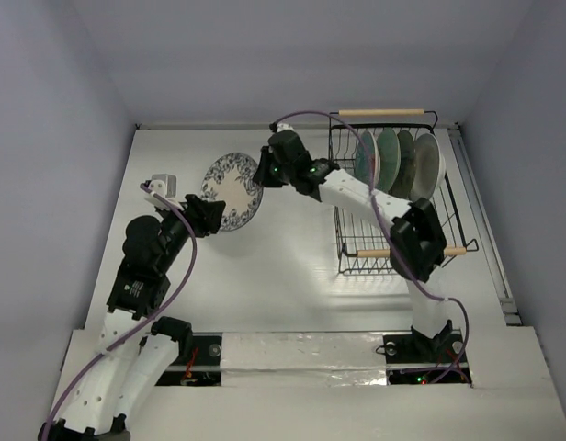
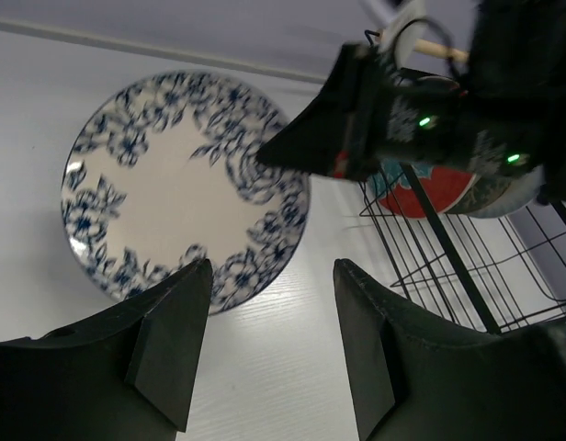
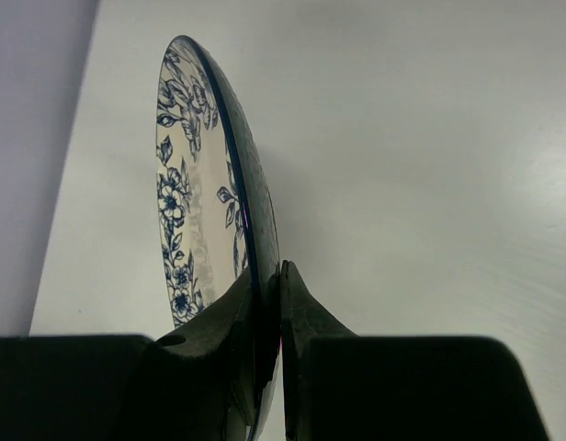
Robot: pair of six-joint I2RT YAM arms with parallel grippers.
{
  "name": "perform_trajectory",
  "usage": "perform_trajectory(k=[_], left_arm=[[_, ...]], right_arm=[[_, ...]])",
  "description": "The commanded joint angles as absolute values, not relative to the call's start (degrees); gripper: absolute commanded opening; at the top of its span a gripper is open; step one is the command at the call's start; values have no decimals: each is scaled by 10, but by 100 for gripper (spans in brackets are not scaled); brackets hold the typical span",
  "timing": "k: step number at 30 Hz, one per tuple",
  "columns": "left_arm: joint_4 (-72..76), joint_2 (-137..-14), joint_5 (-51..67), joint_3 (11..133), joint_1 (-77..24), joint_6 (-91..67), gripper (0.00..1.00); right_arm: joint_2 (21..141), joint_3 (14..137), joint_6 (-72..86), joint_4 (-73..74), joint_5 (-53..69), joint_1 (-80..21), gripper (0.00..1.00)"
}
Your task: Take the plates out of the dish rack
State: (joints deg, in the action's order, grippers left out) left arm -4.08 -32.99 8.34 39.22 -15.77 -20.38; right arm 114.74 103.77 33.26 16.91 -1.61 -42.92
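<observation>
- Blue-white plate (image 1: 233,190) (floral border) is held left of the rack (image 1: 356,257), right jaws clamped on its rim.
- Left jaws gape, empty, just beside it.
- Other plates (image 1: 398,163) stand upright in rack.

Dish rack (image 1: 354,265) is seated on the right far part of the worktop (image 1: 292,285). Racked plates (image 1: 393,161) are stood on edge, side by side, in the rack's far half. Lone plate (image 1: 230,188) is located left of the rack, outside it, its right rim clamped in the right claw (image 1: 261,173). Left claw (image 1: 208,219) is placed at that plate's near-left edge, jaws apart, nothing between them.
</observation>
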Motion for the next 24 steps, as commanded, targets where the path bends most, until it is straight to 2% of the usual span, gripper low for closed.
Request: perform_trajectory(k=[1, 7, 14, 16, 17, 19, 20, 24], left_arm=[[-25, -321, 76, 411, -161, -200, 51], [-23, -316, 84, 409, -166, -200, 52], [-21, -316, 89, 407, -166, -201, 52], [-21, -316, 91, 407, -166, -201, 52], [-21, -316, 91, 407, -166, -201, 52], [-20, -316, 91, 407, -166, -202, 52], [-20, -317, 91, 406, -166, -202, 52], [-18, -318, 97, 404, -166, -203, 52]], right_arm=[[1152, 1083, 415, 18, 22, -446, 0], [1231, 1073, 462, -18, 30, -452, 0], [1244, 999, 486, -61, 44, -452, 1], [1242, 977, 490, -66, 44, -452, 9], [1240, 970, 490, -66, 41, -452, 18], [1231, 948, 491, -66, 37, -452, 30], [1226, 939, 491, -68, 36, -452, 44], [1212, 910, 488, -75, 40, -452, 60]])
